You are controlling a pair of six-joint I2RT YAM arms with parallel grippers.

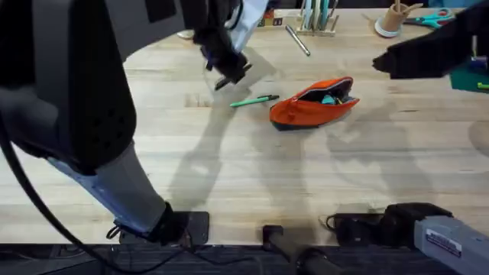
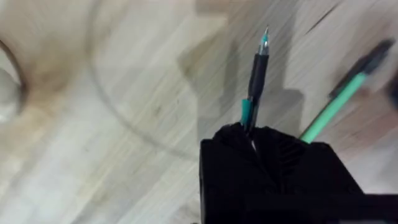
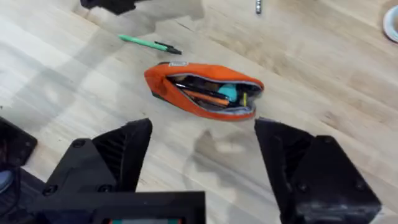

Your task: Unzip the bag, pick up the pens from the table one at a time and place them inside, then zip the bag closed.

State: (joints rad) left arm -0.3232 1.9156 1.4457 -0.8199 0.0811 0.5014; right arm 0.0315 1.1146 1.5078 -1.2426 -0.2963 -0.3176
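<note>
The left end effector (image 2: 258,140) pinches a black pen (image 2: 257,74) above the desk (image 1: 229,168). The right end effector (image 3: 202,168) is spread. The unzipped bag (image 1: 313,103) lies mid-desk, a green pen (image 1: 254,100) just left of it.

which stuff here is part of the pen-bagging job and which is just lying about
Job:
- orange bag, unzipped
- black pen, held in the left pincer
- green pen on the table
- silver pen on the table

Lying about:
- scissors
- pen holder
- cup
</note>
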